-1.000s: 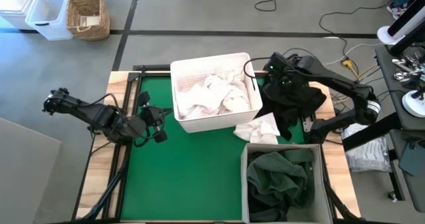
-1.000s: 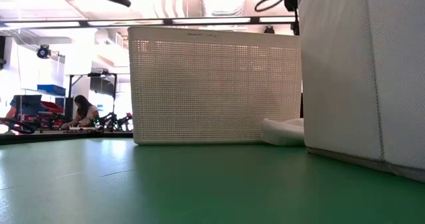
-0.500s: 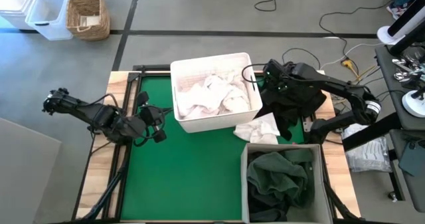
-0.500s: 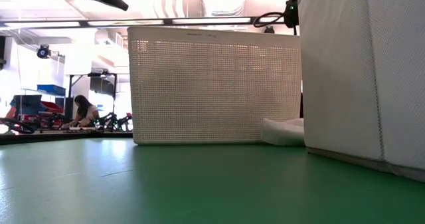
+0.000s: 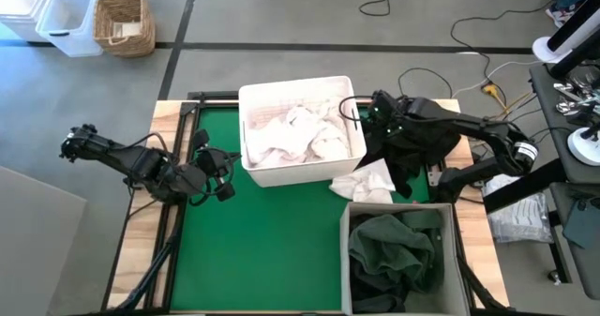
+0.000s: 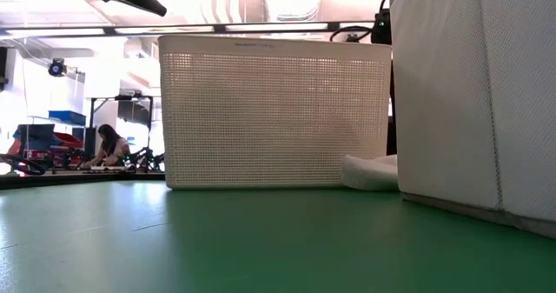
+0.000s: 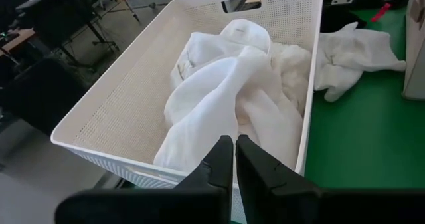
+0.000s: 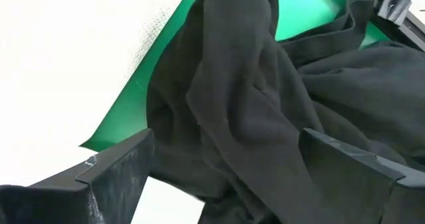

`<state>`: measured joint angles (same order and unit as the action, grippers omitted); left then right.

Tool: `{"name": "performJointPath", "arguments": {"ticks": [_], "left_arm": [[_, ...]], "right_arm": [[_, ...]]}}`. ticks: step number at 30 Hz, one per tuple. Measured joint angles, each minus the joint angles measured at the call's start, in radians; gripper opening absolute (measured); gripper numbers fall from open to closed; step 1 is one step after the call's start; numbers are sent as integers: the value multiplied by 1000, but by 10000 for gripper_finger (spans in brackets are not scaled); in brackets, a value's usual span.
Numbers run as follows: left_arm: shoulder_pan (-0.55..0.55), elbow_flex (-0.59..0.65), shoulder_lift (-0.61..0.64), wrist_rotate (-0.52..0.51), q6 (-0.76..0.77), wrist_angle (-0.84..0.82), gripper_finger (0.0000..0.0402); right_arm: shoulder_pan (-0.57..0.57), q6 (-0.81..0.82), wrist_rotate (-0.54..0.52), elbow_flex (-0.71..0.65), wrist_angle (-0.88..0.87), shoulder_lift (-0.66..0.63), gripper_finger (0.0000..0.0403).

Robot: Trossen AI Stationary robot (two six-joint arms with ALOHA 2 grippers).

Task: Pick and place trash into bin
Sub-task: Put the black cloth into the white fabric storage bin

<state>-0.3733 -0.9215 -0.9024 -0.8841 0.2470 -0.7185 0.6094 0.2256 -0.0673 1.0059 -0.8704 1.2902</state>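
One black garment [image 8: 265,104] under right hand [image 8: 226,177]

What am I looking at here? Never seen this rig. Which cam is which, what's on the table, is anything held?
It is a robot with two dark arms at a table with a green mat, each arm ending in a two-finger pincer. The high view looks straight down, the low view looks level across the mat, and each wrist view looks past that arm's own fingers.

On the mat stands a white perforated tub with white sheets in it. Another white sheet lies beside it, a black garment lies to the right, and a grey bin holds a dark green garment.

The left pincer is shut and empty, pointing at the tub. The right pincer is open just above the black garment, holding nothing yet.
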Motion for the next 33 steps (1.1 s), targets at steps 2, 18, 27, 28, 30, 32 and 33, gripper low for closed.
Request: {"name": "performJointPath", "arguments": {"ticks": [2,18,27,28,30,32,33], "left_arm": [[0,0,0,0,3,0,1],[0,0,0,0,24,-5,1],[0,0,-11,0,25,-5,1],[0,0,-12,0,25,-5,1],[0,0,-13,0,25,-5,1],[0,0,-13,0,25,-5,1],[0,0,-13,0,25,-5,1]], "right_arm": [[0,1,-1,-13,16,0,366],[0,-16,-10,-55,82,0,166],[0,-17,-11,-69,92,0,43],[0,-18,-11,-65,92,0,30],[0,-26,-12,-55,90,0,15],[0,-27,-14,-41,78,0,13],[0,-27,-15,-32,71,0,13]]}}
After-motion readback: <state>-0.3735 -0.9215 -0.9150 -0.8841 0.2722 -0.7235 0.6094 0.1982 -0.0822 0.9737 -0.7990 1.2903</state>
